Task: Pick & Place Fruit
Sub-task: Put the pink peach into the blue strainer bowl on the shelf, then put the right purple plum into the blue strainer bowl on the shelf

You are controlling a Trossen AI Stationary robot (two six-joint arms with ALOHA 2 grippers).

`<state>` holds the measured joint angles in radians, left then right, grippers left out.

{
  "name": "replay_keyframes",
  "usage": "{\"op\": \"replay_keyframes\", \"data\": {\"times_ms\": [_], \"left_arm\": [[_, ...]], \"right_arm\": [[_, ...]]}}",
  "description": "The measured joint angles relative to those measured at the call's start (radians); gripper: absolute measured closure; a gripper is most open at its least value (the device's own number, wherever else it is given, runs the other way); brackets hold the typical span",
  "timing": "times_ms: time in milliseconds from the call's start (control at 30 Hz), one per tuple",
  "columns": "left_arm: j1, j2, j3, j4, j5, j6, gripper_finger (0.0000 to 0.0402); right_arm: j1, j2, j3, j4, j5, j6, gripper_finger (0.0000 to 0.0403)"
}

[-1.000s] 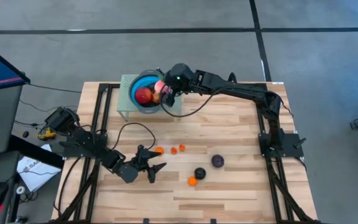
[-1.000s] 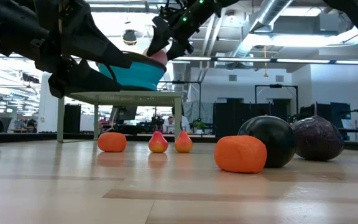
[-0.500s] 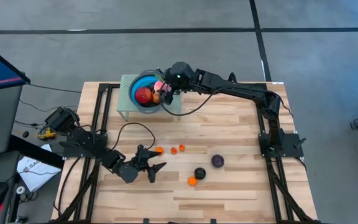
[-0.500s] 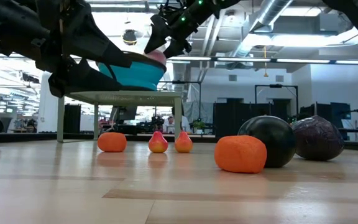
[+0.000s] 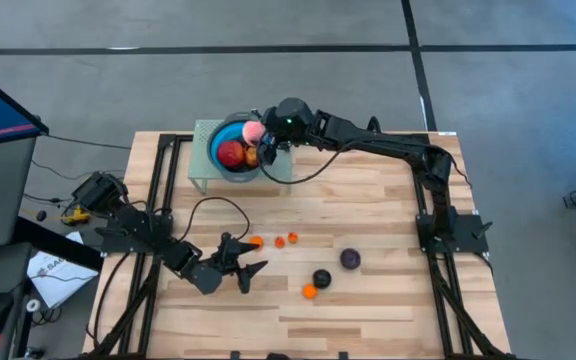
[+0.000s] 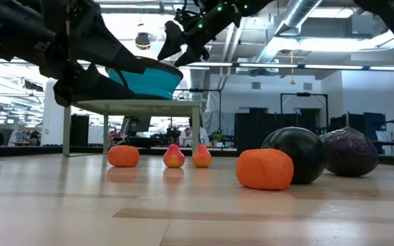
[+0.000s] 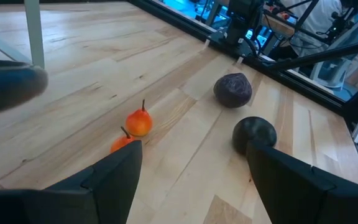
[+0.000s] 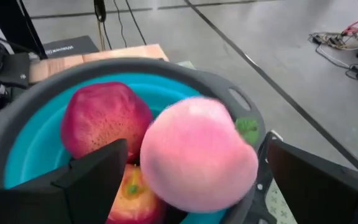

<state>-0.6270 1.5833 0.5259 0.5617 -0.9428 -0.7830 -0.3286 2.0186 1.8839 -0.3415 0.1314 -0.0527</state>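
The blue bowl (image 5: 218,135) stands on a small pale stand (image 5: 200,170) at the table's far side. In it lie a pink peach (image 8: 197,152), a red apple (image 8: 104,118) and a yellow-red fruit (image 8: 135,186); the peach rests on top of the others. My right gripper (image 5: 266,148) hangs open just above the bowl's far-right rim, a finger on either side of the peach and clear of it. My left gripper (image 5: 248,270) waits open low over the table's near left. Loose fruit lies ahead of it: small orange ones (image 7: 138,122), a purple plum (image 7: 233,89) and a dark plum (image 7: 253,132).
Three small orange fruits (image 5: 279,241) lie mid-table, and a larger orange one (image 5: 310,291) sits near the dark plum (image 5: 321,278) and the purple plum (image 5: 350,259). A cable (image 5: 208,205) loops across the wood between the stand and my left arm.
The peach, which was at the bowl's rim under my right gripper's open fingers, has dropped into the bowl and shifted toward its far side; in the low view it no longer shows above the rim. My right gripper has tipped a little and stayed open.
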Motion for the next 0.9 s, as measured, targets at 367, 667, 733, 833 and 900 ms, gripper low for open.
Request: {"op": "replay_keyframes", "data": {"times_ms": [367, 667, 733, 833, 900], "left_arm": [[0.000, 0.000, 0.000, 0.000, 0.000, 0.000, 0.0117], [0.000, 0.000, 0.000, 0.001, 0.001, 0.000, 0.0117], [0.000, 0.000, 0.000, 0.001, 0.001, 0.000, 0.0117], [0.000, 0.000, 0.000, 0.001, 0.002, 0.000, 0.0117], [0.000, 0.000, 0.000, 0.001, 0.002, 0.000, 0.0117]], "right_arm": [[0.075, -0.095, 0.000, -0.222, 0.003, -0.025, 0.0024], [0.401, -0.229, -0.006, -0.796, 0.296, -0.052, 0.0024], [0.495, -0.251, -0.045, -0.879, 0.309, -0.043, 0.0024], [0.619, -0.313, -0.164, -0.904, 0.308, 0.007, 0.0024], [0.687, -0.362, -0.260, -0.901, 0.307, 0.082, 0.0024]]}}
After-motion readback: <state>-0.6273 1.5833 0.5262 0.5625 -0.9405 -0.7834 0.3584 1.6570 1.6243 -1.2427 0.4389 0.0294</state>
